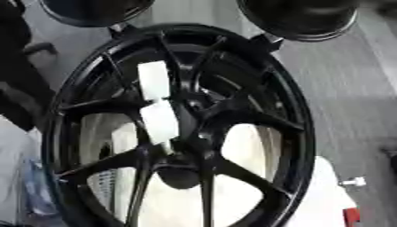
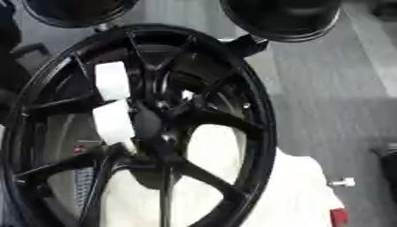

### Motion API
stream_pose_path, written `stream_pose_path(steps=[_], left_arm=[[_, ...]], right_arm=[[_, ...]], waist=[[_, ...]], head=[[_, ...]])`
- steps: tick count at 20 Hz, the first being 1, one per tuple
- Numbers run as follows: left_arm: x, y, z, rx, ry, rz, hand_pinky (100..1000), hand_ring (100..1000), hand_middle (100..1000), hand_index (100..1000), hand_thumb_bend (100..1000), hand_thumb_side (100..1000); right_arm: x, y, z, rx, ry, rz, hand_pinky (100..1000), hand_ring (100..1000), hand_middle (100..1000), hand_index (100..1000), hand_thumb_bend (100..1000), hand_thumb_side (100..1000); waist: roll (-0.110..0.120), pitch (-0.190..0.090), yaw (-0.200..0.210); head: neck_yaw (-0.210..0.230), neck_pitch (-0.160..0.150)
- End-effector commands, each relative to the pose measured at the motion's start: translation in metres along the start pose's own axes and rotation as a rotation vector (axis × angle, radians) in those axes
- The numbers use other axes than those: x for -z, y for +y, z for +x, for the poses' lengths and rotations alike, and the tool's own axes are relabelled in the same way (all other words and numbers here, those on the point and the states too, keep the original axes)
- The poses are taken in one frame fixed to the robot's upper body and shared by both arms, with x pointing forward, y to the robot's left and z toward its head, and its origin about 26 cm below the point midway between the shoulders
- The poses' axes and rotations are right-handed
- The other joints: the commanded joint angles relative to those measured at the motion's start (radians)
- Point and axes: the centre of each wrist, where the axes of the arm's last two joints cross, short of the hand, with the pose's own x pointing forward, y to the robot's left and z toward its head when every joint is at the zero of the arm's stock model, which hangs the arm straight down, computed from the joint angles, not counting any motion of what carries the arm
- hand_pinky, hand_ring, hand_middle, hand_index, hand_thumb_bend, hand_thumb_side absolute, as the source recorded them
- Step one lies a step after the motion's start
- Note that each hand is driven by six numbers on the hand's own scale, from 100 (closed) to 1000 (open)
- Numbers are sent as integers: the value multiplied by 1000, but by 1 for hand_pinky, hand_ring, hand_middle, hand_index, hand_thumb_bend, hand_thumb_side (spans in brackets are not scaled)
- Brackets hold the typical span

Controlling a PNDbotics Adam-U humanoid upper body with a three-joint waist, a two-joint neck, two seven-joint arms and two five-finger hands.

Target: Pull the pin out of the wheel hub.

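Grey floor behind; black wheel hub (image 1: 182,128) lying flat, face up; robot hand state untellable.

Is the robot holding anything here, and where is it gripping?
It cannot be told: no hand is clearly visible against the black wheel, only two white blocks near its hub.

- A wheel (image 1: 182,128) lies flat, filling the middle.
- Two blocks (image 1: 159,104) sit stacked against its spokes, left of the hub (image 1: 180,170).
- Two round objects (image 1: 298,17) lie behind its rim.
- A small peg (image 2: 342,181) lies to its right.
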Motion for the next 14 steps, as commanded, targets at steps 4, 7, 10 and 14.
stream_pose_path(steps=[4, 7, 10, 14], left_arm=[[3, 3, 7, 5, -29, 7, 734, 780, 666, 839, 100, 775], [3, 3, 7, 3, -28, 9, 734, 778, 665, 835, 100, 772], [5, 3, 10, 23, -35, -13, 735, 778, 665, 834, 100, 761], [15, 1, 20, 122, -71, -109, 744, 777, 662, 839, 100, 722]], right_arm=[[4, -3, 7, -13, -31, -2, 792, 685, 678, 807, 100, 550], [4, -3, 7, -12, -30, -2, 792, 685, 678, 807, 100, 550], [4, -3, 7, -13, -29, -2, 792, 685, 678, 807, 100, 550], [4, -4, 6, -19, -25, 1, 791, 684, 677, 807, 100, 550]], waist=[[3, -16, -2], [4, -16, -2], [4, -16, -2], [10, -21, 0]], head=[[-2, -11], [-1, -12], [-3, -11], [-10, -11]])
